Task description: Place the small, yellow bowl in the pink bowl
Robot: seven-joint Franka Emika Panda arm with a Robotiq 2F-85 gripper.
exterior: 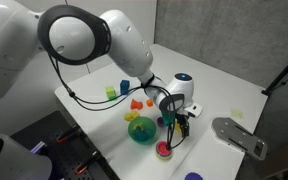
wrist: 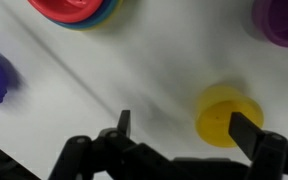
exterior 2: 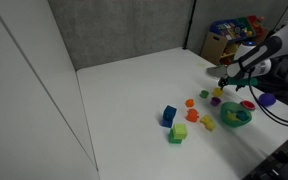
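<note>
- While the gripper [wrist: 184,122] hangs with its jaws spread wide and nothing caught between them, the main risk, as I judge it, is a lopsided close. The small, yellow bowl [wrist: 224,112] sits off-centre in the gap, so one finger would reach it first and shove or flip it instead of pinching it.
- In the wrist view the bowl rests on the table [wrist: 134,70] toward 2 o'clock from the middle of the gap. Its outer edge lies under the fingertip [wrist: 249,130] on that side, and the opposite finger is well apart from it. Whether that fingertip touches the rim or hovers above it cannot be told.
- A shallow, smooth bowl gives little to hold. A pinch on the rim could slip or tip the bowl if the gripper comes down askew.
- Farther off, at 11 o'clock, what looks to be the pink bowl [wrist: 72,8] is cut by the top edge, and a purple bowl [wrist: 281,20] sits at 1 o'clock. A careless carry could end over the wrong bowl.
- In an exterior view the pink bowl [exterior: 164,150] lies near 6 o'clock below the gripper [exterior: 176,120], and the teal-green bowl [exterior: 141,129] lies near 8 o'clock. The yellow bowl can be made out there, just under the gripper.
</note>
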